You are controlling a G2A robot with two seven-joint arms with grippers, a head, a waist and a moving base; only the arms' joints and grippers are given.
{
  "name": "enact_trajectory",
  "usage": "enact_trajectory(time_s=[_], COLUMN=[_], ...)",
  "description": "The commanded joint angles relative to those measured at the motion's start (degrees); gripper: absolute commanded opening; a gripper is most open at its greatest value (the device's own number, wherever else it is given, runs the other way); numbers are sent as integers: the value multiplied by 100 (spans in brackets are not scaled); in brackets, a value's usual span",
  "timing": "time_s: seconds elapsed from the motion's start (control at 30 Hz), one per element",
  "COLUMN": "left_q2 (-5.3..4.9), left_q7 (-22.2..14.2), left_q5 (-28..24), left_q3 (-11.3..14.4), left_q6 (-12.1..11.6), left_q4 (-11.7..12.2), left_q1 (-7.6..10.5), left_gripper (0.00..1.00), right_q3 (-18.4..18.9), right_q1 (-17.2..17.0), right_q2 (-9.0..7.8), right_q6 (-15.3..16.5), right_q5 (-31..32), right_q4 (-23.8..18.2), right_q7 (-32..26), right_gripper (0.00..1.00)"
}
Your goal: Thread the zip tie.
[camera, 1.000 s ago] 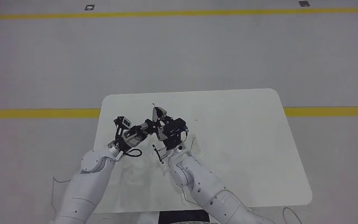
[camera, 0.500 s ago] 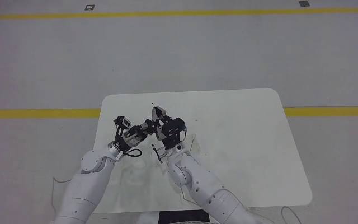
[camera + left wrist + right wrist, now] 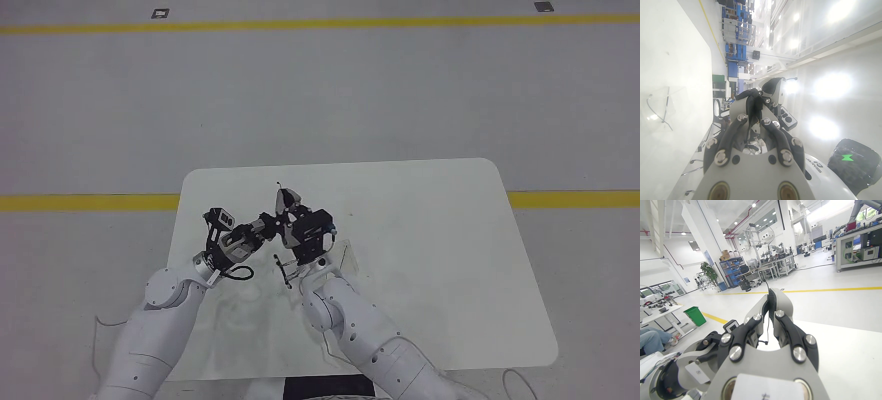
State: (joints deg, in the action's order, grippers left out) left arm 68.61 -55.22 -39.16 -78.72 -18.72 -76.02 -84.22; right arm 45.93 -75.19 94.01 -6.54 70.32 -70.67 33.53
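A thin black zip tie [image 3: 768,321] runs up between the fingers of my right gripper [image 3: 769,295], which is shut on it. The strap's tip [image 3: 766,283] sticks out past the fingertips. In the top view this gripper [image 3: 287,202] is held above the white table [image 3: 440,250], with the zip tie's tip [image 3: 278,187] pointing away. My left gripper [image 3: 265,227] sits right beside it, touching. In its own view my left gripper [image 3: 752,95] is shut on the zip tie's lower end, and the right gripper's ribbed pad [image 3: 773,89] is just beyond.
A clear plastic bag [image 3: 659,106] with spare black zip ties lies on the table near the arms. One loose tie [image 3: 285,272] lies under the arms, and a black cable loops from my left gripper's wrist. The table's right half is bare.
The right gripper with the zip tie has shifted slightly to the right. The left arm has stayed put.
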Motion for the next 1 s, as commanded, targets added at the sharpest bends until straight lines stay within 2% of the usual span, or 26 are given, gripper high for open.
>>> enact_trajectory(time_s=[0.0,0.63,0.97], left_q2=[0,0,0], left_q7=[0,0,0], left_q5=[0,0,0], left_q3=[0,0,0], left_q6=[0,0,0], left_q4=[0,0,0], left_q1=[0,0,0], left_gripper=[0,0,0], right_q3=[11,73,136], right_q1=[-5,22,-58], right_q2=[4,53,41], right_q6=[1,165,217], right_q5=[8,30,145], right_q4=[4,69,-62], right_q7=[-3,-25,-63], right_gripper=[0,0,0])
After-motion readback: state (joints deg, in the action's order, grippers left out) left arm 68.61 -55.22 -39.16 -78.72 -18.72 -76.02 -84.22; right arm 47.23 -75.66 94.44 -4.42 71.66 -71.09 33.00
